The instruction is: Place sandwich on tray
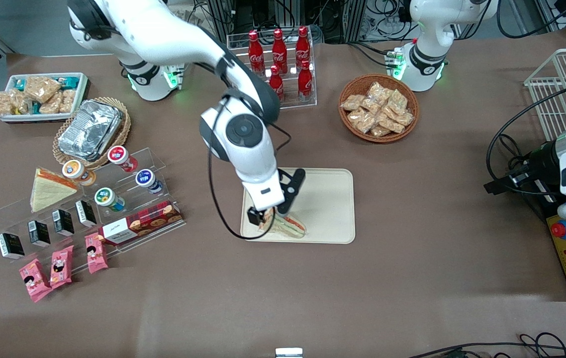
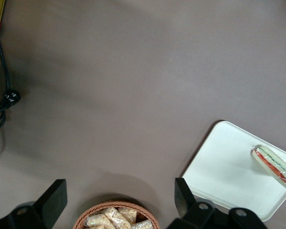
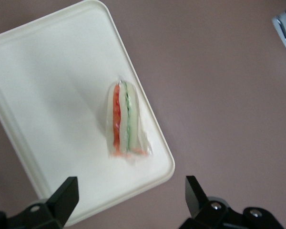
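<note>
The clear-wrapped sandwich (image 1: pixel 290 226) with green and orange-red filling stripes lies on the cream-beige tray (image 1: pixel 332 199), near the tray edge nearest the front camera. It also shows in the right wrist view (image 3: pixel 124 121) on the tray (image 3: pixel 52 81), and in the left wrist view (image 2: pixel 274 167) on the tray (image 2: pixel 224 171). My right gripper (image 1: pixel 268 216) hangs well above the sandwich, open and empty; its fingers (image 3: pixel 66 195) stand wide apart with nothing between them.
A second pale sandwich wedge (image 1: pixel 49 191) lies on a clear display rack (image 1: pixel 89 209) with cups and snack packets, toward the working arm's end. A foil tray in a basket (image 1: pixel 91 129), cola bottles (image 1: pixel 280 54) and a snack basket (image 1: pixel 378 107) stand farther back.
</note>
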Controlling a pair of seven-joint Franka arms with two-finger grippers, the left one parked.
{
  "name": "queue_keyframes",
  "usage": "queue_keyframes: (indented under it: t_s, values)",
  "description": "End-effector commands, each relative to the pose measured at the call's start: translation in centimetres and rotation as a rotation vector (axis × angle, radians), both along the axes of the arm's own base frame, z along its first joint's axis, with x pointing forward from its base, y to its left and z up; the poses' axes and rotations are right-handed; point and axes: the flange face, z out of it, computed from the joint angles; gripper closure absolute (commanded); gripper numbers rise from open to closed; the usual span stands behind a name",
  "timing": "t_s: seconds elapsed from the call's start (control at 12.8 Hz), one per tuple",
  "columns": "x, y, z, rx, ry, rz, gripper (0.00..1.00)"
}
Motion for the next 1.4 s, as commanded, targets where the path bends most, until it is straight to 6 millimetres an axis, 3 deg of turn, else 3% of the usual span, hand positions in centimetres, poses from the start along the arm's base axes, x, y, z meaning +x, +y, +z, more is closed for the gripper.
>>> queue_keyframes:
  t_s: [0.0,0.31,0.47,0.7,1.09,1.32]
  values:
    - [-0.1,-5.2,6.0,-0.015,0.035,-0.140,0.01]
    - [1.4,-14.1,12.3,-0.012,0.058,-0.329,0.01]
    - [1.5,-17.8,14.8,-0.001,0.071,-0.400,0.01]
    - [2.1,-25.1,18.1,0.040,0.094,-0.503,0.01]
    - [0.6,-35.9,22.3,0.049,0.104,-0.650,0.01]
    - [0.2,-42.4,23.2,0.042,0.116,-0.744,0.01]
